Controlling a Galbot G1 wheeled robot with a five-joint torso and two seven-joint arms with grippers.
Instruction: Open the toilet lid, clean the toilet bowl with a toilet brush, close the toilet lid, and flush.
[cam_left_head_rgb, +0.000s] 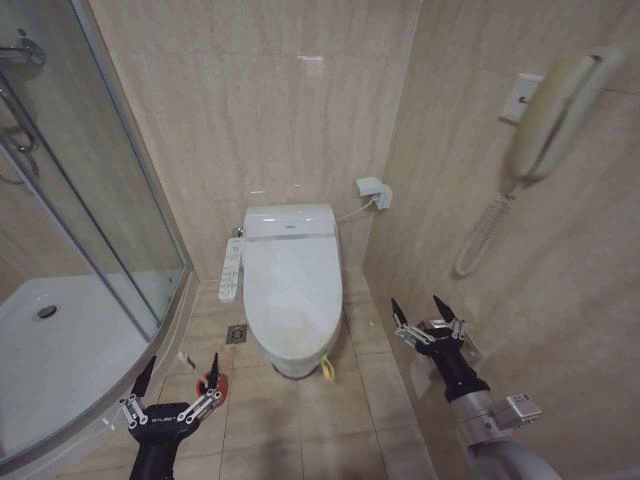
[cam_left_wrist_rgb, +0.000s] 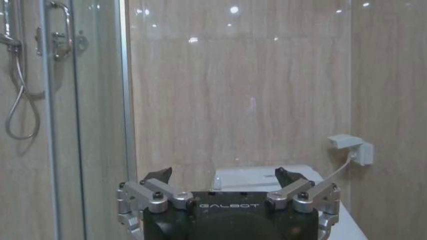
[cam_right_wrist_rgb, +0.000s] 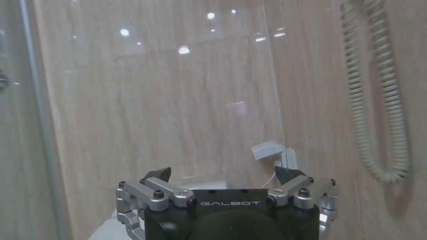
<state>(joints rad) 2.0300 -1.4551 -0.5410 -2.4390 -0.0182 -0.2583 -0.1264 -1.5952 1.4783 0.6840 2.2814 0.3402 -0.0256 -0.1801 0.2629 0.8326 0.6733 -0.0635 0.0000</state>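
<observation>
The toilet lid (cam_left_head_rgb: 292, 285) lies shut over the toilet bowl (cam_left_head_rgb: 292, 366), hiding the basin. Its yellow-green strap loop (cam_left_head_rgb: 327, 368) hangs at the front rim. A white button panel (cam_left_head_rgb: 231, 270) runs along the toilet's left side. The red cup holder (cam_left_head_rgb: 217, 386) of the toilet brush stands on the floor left of the toilet's front; the brush's white handle sticks up out of it. My left gripper (cam_left_head_rgb: 181, 363) (cam_left_wrist_rgb: 221, 175) hovers open just before the holder. To the right of the toilet, my right gripper (cam_left_head_rgb: 417, 302) (cam_right_wrist_rgb: 221, 173) is held open and empty.
A curved glass shower enclosure (cam_left_head_rgb: 95, 210) and its white tray (cam_left_head_rgb: 70, 345) fill the left. A wall phone (cam_left_head_rgb: 550, 115) with a coiled cord hangs on the right wall. A white outlet box (cam_left_head_rgb: 374, 190) sits on the right wall near the toilet, and a floor drain (cam_left_head_rgb: 237, 333) beside it.
</observation>
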